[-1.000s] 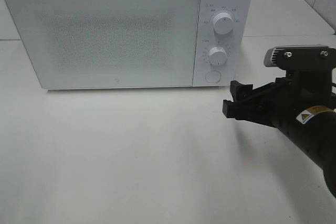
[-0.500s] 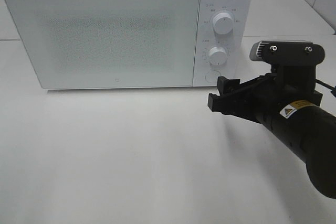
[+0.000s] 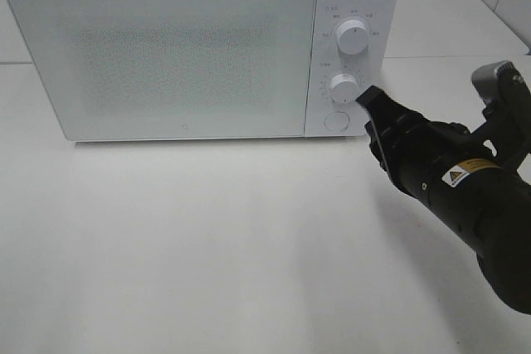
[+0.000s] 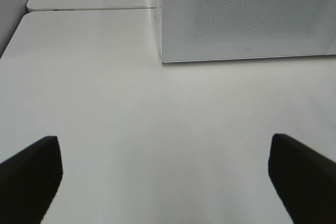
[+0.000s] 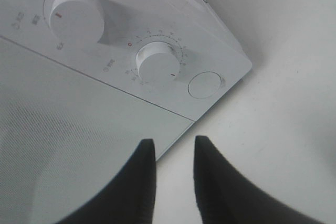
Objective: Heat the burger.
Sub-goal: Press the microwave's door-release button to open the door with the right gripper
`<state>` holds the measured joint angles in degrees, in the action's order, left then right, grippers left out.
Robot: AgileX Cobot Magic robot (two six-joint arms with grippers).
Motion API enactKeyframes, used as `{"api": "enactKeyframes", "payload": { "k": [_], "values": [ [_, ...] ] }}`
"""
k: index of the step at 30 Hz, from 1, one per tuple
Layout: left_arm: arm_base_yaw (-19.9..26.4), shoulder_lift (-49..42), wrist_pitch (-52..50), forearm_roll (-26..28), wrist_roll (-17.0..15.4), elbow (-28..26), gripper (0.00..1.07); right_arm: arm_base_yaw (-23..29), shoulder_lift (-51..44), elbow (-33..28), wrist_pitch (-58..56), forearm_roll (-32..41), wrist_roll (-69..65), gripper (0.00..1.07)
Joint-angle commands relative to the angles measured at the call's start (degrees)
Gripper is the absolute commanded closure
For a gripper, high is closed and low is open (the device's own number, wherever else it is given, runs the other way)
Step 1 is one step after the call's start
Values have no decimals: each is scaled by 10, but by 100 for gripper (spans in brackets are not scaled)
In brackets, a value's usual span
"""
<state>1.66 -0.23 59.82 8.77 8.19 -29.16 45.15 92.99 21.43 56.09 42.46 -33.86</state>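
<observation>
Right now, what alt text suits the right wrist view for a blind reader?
A black pincer, narrowly open and empty, points at a white microwave: one dial, a second dial and a round button, beside its closed door.

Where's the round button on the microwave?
In the exterior high view, the round button sits at the bottom right of the microwave, just below the lower dial.

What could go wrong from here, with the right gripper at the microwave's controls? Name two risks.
1. The right gripper, fingers nearly together, sits close to both the lower dial and the round button; it may press or turn the wrong one.
2. The microwave door is shut and no burger shows, so it might run empty.
</observation>
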Motion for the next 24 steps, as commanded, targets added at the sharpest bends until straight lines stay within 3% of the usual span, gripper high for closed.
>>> {"api": "enactKeyframes", "payload": {
  "k": [1,8,24],
  "values": [
    [1,-10,-5,2,0,2,7,2,0,5,-6,-3,-161,93],
    [1,-10,-5,2,0,2,7,2,0,5,-18,-3,-297,107],
    [1,-10,-5,2,0,2,7,1,48,10,-31,-2,-425,107]
  ]
}}
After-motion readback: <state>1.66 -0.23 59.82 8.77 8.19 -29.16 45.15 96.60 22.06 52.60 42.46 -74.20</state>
